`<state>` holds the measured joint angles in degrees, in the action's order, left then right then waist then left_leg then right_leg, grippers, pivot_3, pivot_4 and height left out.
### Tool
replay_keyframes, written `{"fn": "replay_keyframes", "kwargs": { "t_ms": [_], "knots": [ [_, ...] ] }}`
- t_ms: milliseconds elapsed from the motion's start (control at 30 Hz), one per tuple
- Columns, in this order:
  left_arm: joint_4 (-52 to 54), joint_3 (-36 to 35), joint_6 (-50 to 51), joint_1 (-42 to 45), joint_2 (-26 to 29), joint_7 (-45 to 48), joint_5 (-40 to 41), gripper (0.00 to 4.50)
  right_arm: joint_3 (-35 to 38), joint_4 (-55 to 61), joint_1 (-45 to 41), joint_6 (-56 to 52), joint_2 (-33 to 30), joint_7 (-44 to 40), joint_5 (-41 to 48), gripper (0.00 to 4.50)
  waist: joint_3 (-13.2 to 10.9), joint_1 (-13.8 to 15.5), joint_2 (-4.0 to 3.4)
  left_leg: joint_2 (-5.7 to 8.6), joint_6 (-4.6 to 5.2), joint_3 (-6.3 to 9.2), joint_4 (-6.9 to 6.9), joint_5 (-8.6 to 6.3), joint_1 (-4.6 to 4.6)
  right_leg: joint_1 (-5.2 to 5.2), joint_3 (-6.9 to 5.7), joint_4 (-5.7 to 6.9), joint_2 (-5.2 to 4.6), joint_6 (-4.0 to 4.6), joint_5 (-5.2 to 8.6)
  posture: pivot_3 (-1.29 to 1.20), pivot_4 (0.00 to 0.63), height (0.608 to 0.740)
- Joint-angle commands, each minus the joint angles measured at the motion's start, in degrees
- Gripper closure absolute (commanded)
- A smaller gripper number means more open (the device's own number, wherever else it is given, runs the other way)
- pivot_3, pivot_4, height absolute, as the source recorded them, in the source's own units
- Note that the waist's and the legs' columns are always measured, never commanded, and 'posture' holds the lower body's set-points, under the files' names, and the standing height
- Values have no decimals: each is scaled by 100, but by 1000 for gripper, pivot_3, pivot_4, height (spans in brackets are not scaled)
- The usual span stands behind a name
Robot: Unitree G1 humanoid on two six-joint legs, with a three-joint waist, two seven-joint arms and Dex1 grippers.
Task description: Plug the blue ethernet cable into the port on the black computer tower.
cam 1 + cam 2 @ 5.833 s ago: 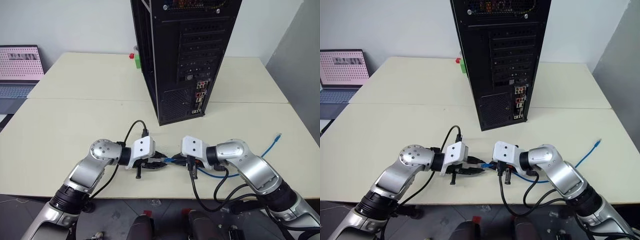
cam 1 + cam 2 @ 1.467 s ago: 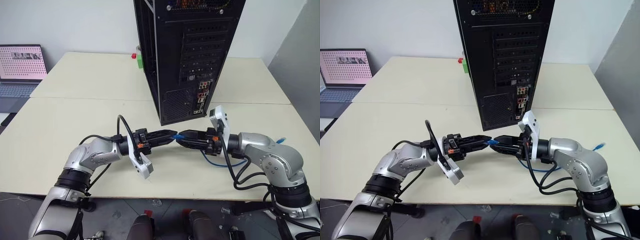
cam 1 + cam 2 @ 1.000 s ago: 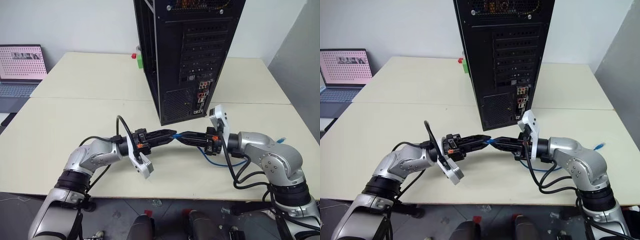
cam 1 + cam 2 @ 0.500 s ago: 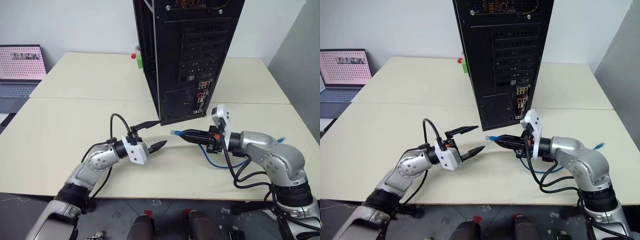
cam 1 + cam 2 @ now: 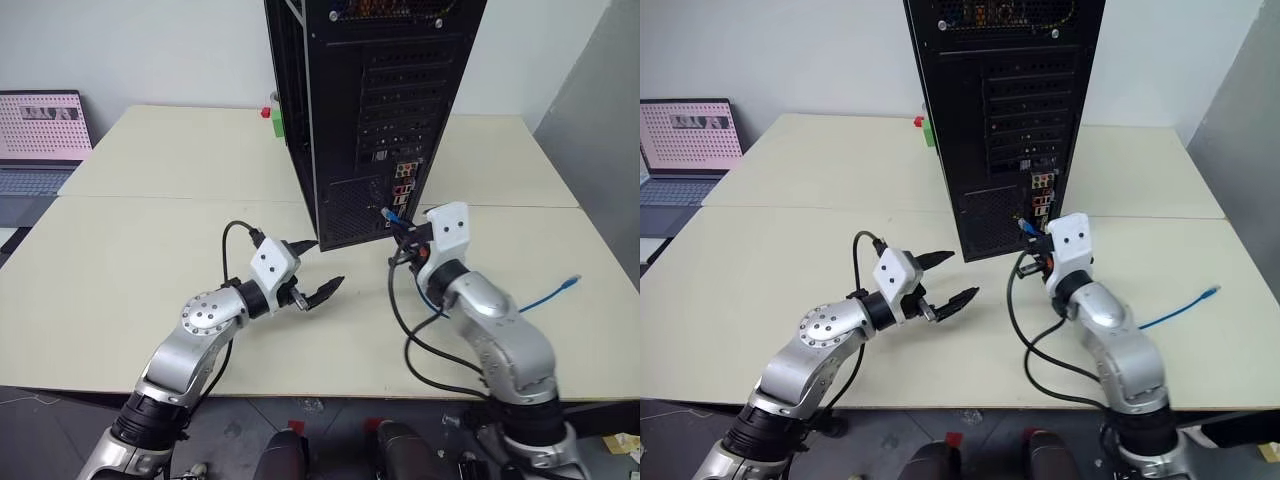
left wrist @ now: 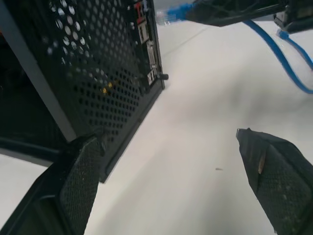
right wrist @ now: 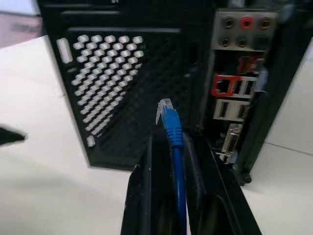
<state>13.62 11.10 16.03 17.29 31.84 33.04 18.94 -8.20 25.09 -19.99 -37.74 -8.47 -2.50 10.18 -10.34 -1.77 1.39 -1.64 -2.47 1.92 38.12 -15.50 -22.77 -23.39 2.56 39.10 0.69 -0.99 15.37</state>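
Right hand (image 7: 172,147) is clamped on the blue ethernet cable (image 7: 175,161), clear plug poking out just short of the black computer tower (image 5: 375,100). Its wrist view shows the port (image 7: 223,86), a red-framed socket off to the plug's side, not yet reached. Head views show the cable's other end lying near the surface's (image 5: 130,260) right edge. Left hand (image 5: 318,270) is spread wide, empty, beside the tower's lower corner.

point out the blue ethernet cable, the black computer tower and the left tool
blue ethernet cable (image 7: 172,128): right wrist view, blue boot behind the clear plug.
black computer tower (image 5: 400,90): left eye view, slotted rear panel.
left tool (image 5: 318,270): left eye view, midway between its open fingertips.
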Motion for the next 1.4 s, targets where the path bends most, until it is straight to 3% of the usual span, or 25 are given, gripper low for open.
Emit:
{"fn": "replay_keyframes", "kwargs": {
  "t_ms": [33, 533, 1400],
  "knots": [
    [376, -152, 459, 203, -75, -192, -119, 44, 97, -102, -195, 196, 236, 391, -350, 4500, 0, 2, 0, 1, 0, -1, 0, 0, 0, 0, 2, 0, 0, 0, 0, 0, 150, 740],
    [597, -191, 638, 401, -334, -281, -544, 44, 621, -763, -756, 231, 942, 810, -458, 4500, 0, 1, 0, 0, 0, -6, -4, 0, 0, -3, 6, -2, 0, 1, 0, 0, 150, 740],
    [560, -186, 647, 401, -450, -182, -669, 44, 795, -1145, -1102, 167, 1061, 672, -412, 4500, -1, -4, -1, 0, 0, -8, -5, 0, -1, -4, 8, -3, 0, 1, 0, 0, 150, 740]
  ]
}}
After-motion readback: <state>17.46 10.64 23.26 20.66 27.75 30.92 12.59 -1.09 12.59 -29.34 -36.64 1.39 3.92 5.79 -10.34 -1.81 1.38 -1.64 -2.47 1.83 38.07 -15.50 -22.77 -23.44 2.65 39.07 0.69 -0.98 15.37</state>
